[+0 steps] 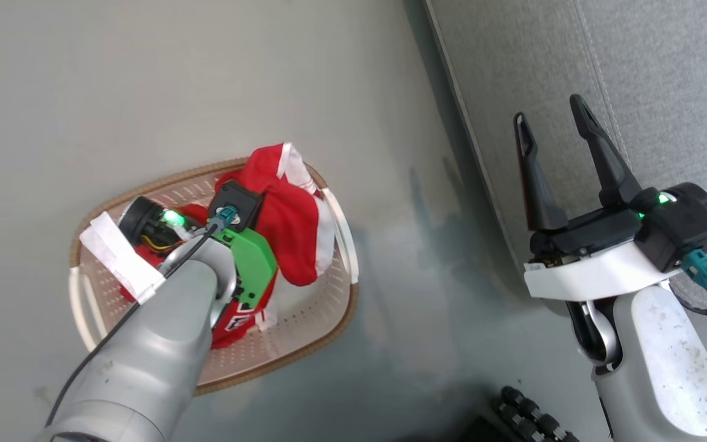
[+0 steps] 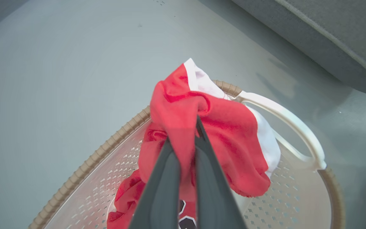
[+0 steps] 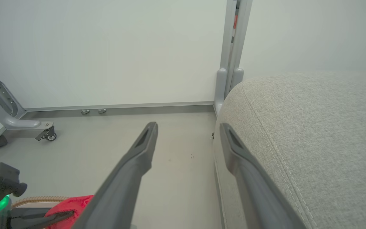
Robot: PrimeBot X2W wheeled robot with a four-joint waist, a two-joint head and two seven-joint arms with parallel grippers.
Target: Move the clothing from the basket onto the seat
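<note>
The basket (image 1: 304, 319) stands on the floor, left of the seat (image 1: 636, 92). My left wrist (image 1: 231, 215) hangs over it. In the left wrist view my left gripper (image 2: 184, 130) is shut on a plain red garment with white trim (image 2: 233, 136), bunched and raised over the basket's rim (image 2: 122, 130). Below it the numbered jersey (image 2: 183, 219) lies in the basket. My right gripper (image 1: 553, 135) stands open with nothing between its fingers, over the seat's near edge. The right wrist view shows my right gripper (image 3: 188, 127), the seat (image 3: 313, 143) and the red clothing (image 3: 68, 205).
Grey floor (image 1: 175, 80) surrounds the basket. A white handle (image 2: 284, 117) arches on the basket's side towards the seat. A wheeled metal frame leg (image 3: 17, 122), a white wall and a grey post (image 3: 232, 63) stand beyond. A dark ribbed part (image 1: 531, 414) shows at the bottom edge.
</note>
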